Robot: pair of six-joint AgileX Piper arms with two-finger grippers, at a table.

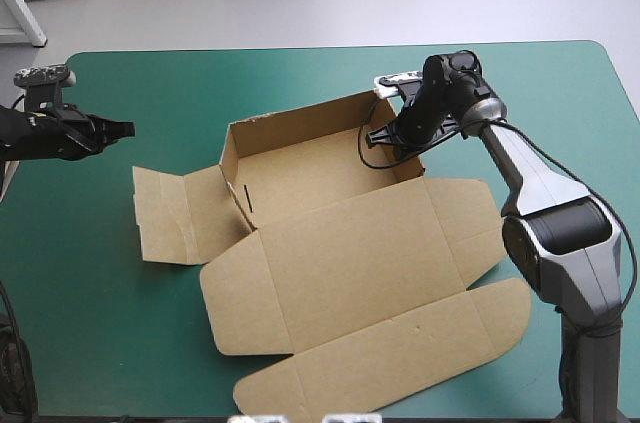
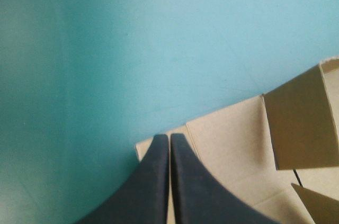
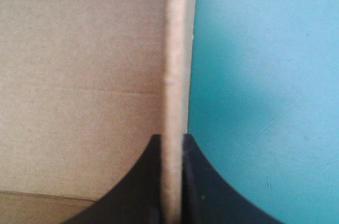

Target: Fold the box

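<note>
You have the brown cardboard box lying at the middle of the teal-green table cover, partly raised. Its far wall and left wall stand upright around the tray floor. The broad lid panel lies flat toward the table's near edge, with a long front flap spread beyond it. A side flap rests flat on the cover to the left of the tray.

Your right gripper sits at the tray's right wall. From its wrist, the wall's pale top edge runs straight out from between the black fingers, which pinch the board from both sides. The box's inner face is on one side of them and bare cover on the other.

Your left gripper hangs near the table's left edge, apart from the box in the high view. Its fingers are pressed together into one point with nothing between them. From its wrist, the tip lines up with a corner of the flat side flap, and a raised wall stands farther on. The tip does not touch the board
</note>
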